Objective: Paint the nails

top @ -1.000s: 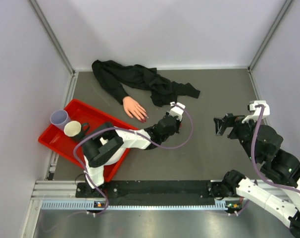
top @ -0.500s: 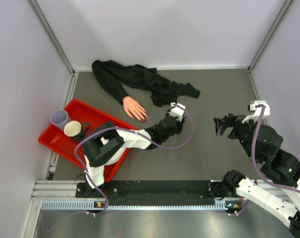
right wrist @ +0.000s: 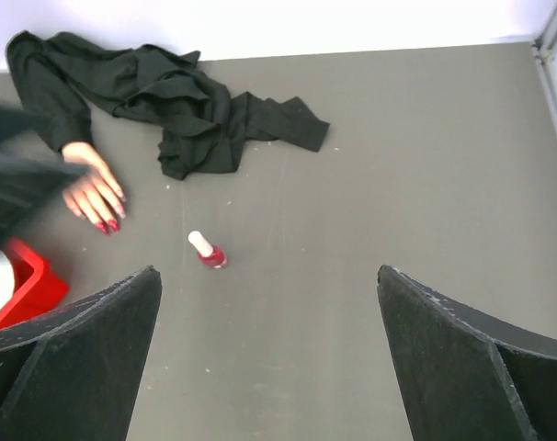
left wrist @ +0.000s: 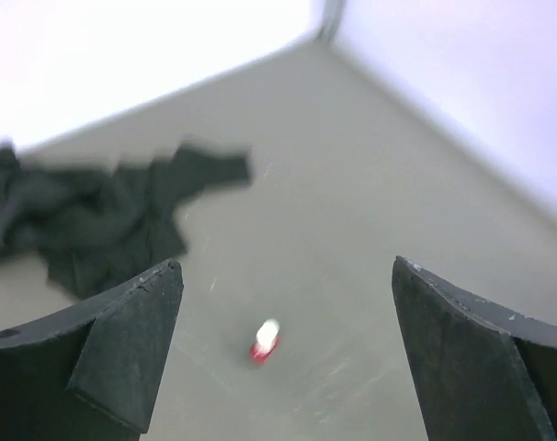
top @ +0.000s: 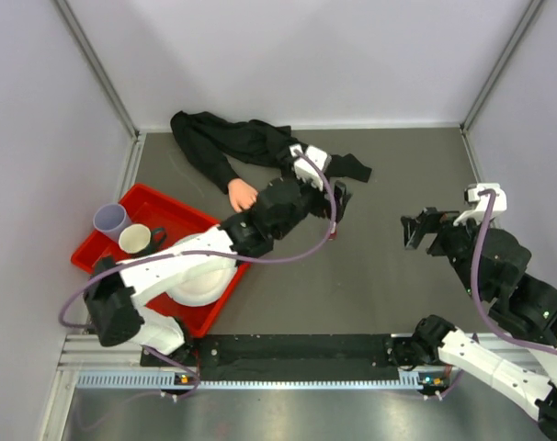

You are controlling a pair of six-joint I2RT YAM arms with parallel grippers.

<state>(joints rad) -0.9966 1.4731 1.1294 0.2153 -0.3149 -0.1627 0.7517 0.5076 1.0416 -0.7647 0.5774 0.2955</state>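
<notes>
The left arm has swung from the lower middle of the overhead view up toward the black garment (top: 231,140). Its jaws, nearly closed a second ago, have spread wide. The left gripper (top: 335,202) now hangs empty above the worktop (top: 398,294), just right of centre. In its wrist view, the two dark fingers (left wrist: 122,354) stand far apart. The polish bottle (left wrist: 264,340) shows blurred between them, low in the frame, standing free on the grey surface.

The right gripper (right wrist: 267,276) has barely shifted. Its jaws are wide open too and hold nothing, and it sits at the right of the overhead view, well apart from everything else.

The mannequin hand (right wrist: 90,188) lies palm down at the left edge of the right wrist view, coming out of the black sleeve. The nails (right wrist: 104,223) are dark red at the fingertips, pointing toward the lower right of that frame. The bottle stands near them, to their right, with its white cap toward the upper left. From overhead, the left arm covers the fingers, so the nails are hidden there.

A red tray (top: 141,191) sits at the left and holds a lavender cup (top: 109,219) and a cream mug (top: 136,240).
</notes>
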